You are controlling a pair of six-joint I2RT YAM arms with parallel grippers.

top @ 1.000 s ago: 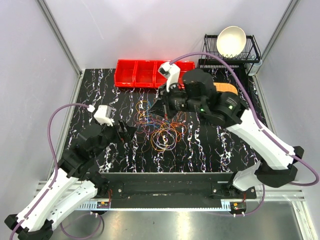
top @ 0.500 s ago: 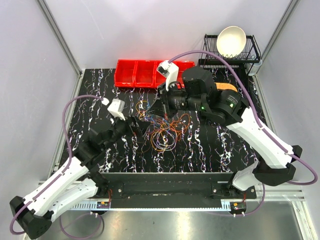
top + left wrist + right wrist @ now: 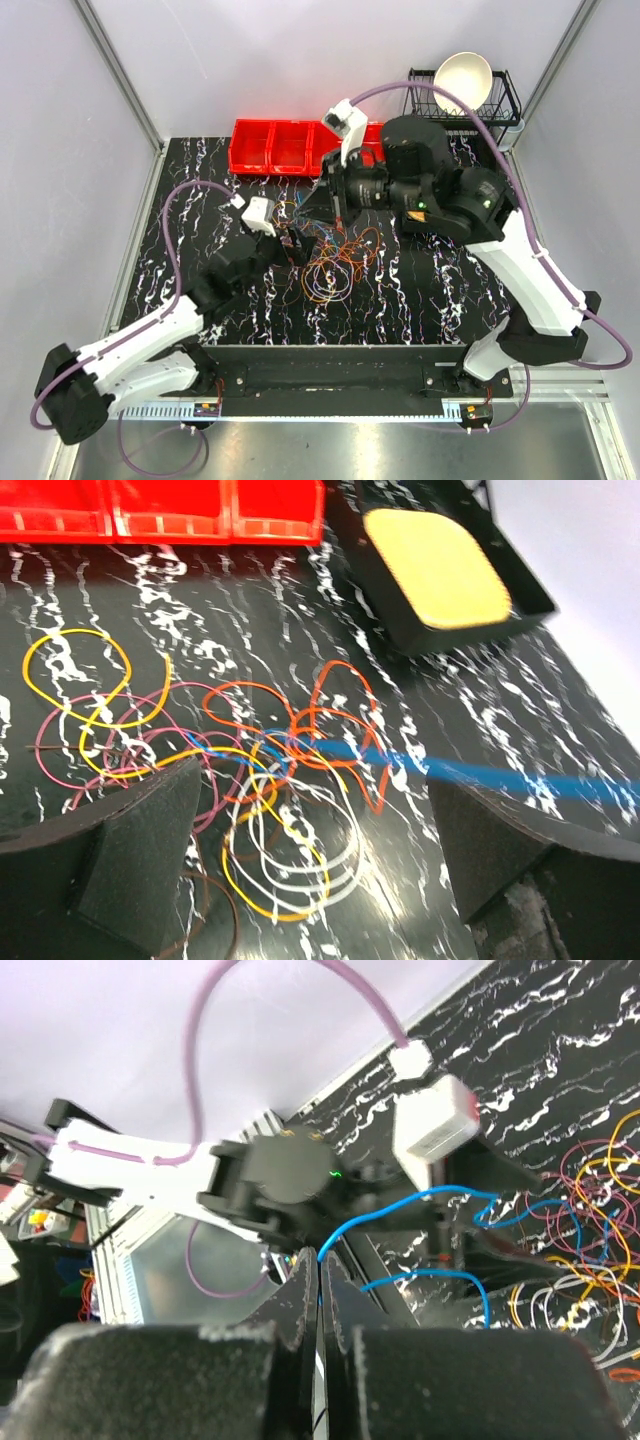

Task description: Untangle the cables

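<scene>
The cables (image 3: 325,262) lie in a tangle of orange, yellow, pink, white and brown loops at the table's middle. In the left wrist view the white loops (image 3: 300,845) and orange loops (image 3: 335,715) lie between my fingers. My left gripper (image 3: 320,880) is open and empty, well above the tangle's left side (image 3: 288,246). My right gripper (image 3: 320,1265) is shut on a thin blue cable (image 3: 400,1205) and holds it raised above the tangle's far side (image 3: 314,206). The blue cable (image 3: 470,773) runs slack out of the tangle to my right gripper.
Red bins (image 3: 290,147) stand at the table's far edge. A black wire rack with a white bowl (image 3: 462,80) stands at the far right. A black tray with an orange pad (image 3: 437,565) sits near the tangle's far right.
My left arm has reached forward and right to the tangle's edge. My right gripper has risen with the blue cable.
</scene>
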